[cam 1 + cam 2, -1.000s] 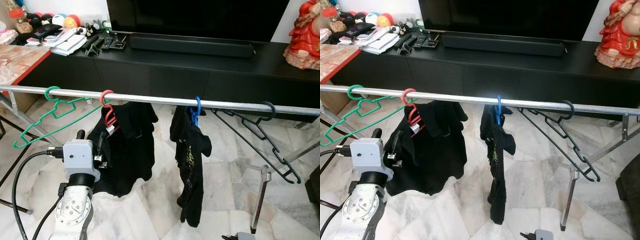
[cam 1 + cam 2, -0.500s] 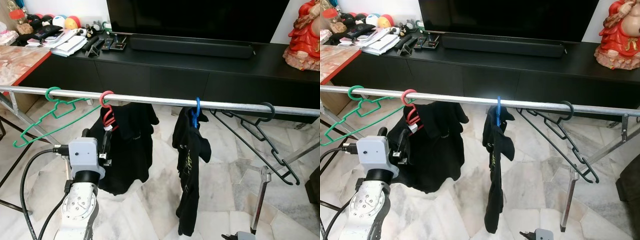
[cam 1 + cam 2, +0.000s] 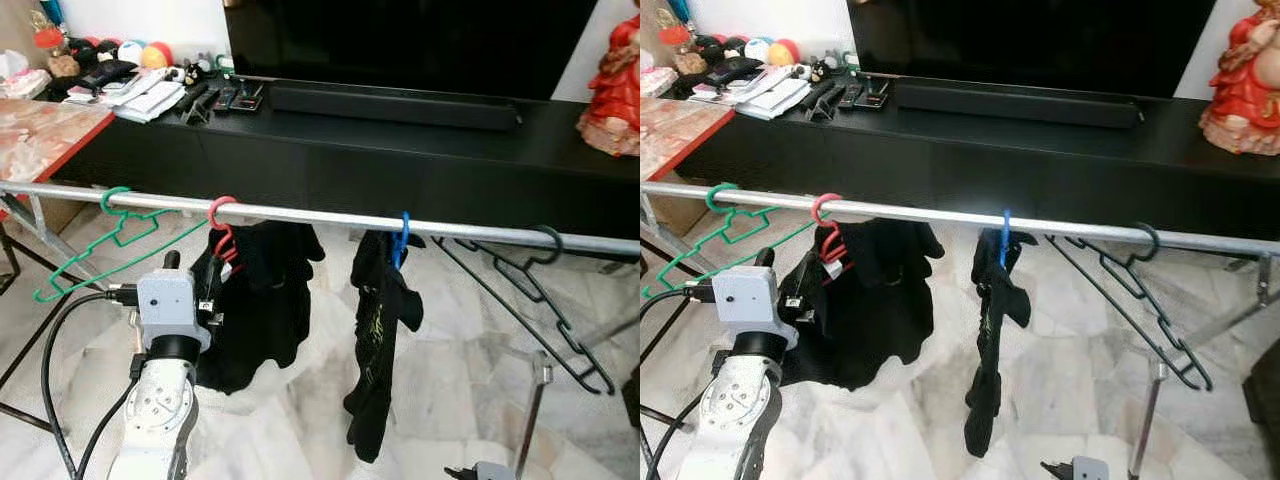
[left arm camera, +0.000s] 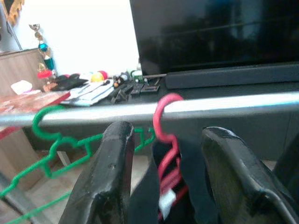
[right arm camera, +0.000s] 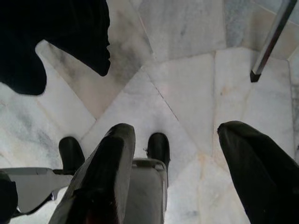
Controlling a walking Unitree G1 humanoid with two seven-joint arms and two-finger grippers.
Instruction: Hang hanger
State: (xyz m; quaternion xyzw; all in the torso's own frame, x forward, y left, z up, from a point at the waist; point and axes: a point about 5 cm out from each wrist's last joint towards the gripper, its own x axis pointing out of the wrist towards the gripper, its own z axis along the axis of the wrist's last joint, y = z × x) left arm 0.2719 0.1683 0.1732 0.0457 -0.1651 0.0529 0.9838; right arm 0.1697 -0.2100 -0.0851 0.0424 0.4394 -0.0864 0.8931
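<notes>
A red hanger [image 3: 222, 235] carrying a black garment [image 3: 255, 300] is hooked over the silver rail [image 3: 320, 215]. My left gripper [image 3: 205, 285] is raised just below the rail, right against that garment. In the left wrist view its fingers [image 4: 114, 158] stand apart on either side of the red hanger [image 4: 163, 126] without clamping it, so it is open. My right gripper [image 5: 175, 186] hangs low over the marble floor, open and holding nothing.
On the same rail hang a green hanger [image 3: 110, 235], a blue hanger [image 3: 400, 240] with a dark garment [image 3: 380, 330], and a bare black hanger [image 3: 540, 290]. A black TV console [image 3: 400, 150] stands behind. A rack leg [image 3: 535, 400] is at the right.
The camera has shifted a little. My left gripper has risen slightly and closed in on the black garment. The garment on the blue hanger swings.
</notes>
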